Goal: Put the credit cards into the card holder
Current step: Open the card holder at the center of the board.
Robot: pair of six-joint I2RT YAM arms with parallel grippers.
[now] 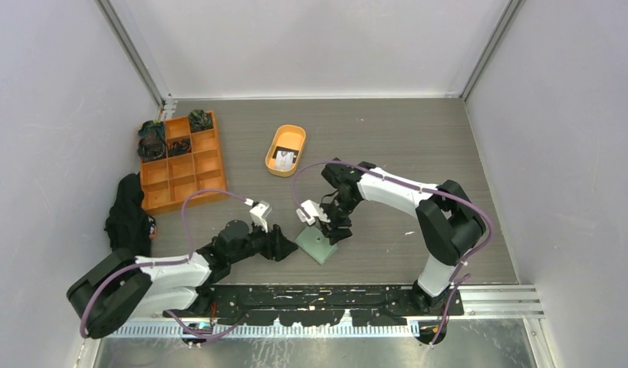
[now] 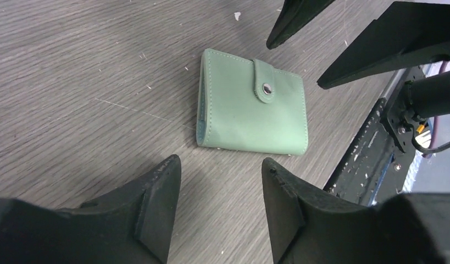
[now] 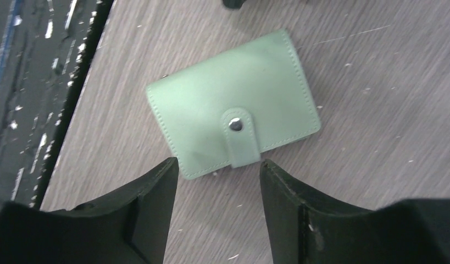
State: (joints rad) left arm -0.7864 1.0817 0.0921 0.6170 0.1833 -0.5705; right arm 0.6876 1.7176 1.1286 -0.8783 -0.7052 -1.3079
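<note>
Your desk (image 1: 418,146) is grey wood-grain, boxed in by plain white walls (image 1: 310,46) on three sides. The card holder (image 1: 317,244) lies flat on it close to the near edge, between the two arms, sage-green and folded shut, with its snap tab (image 3: 240,140) fastened over the front face.

Your left gripper (image 2: 220,165) hovers just short of the card holder with its fingers apart and nothing between them. Your right gripper (image 3: 218,165) hangs over the opposite side, likewise spread and empty. In the left wrist view you can see its two black fingers (image 2: 299,16) pointing down just beyond the card holder's far edge. Neither gripper touches the card holder.

The credit cards (image 1: 284,159) sit in the orange oval tray (image 1: 287,136), well apart from the card holder and farther back on the desk. You see white and dark faces there, but how many cards there are cannot be told.

At the far left stands the orange grid organiser (image 1: 194,165), with dark bundles in some of its rear compartments. A black cloth (image 1: 129,211) lies beside it against the left wall.
</note>
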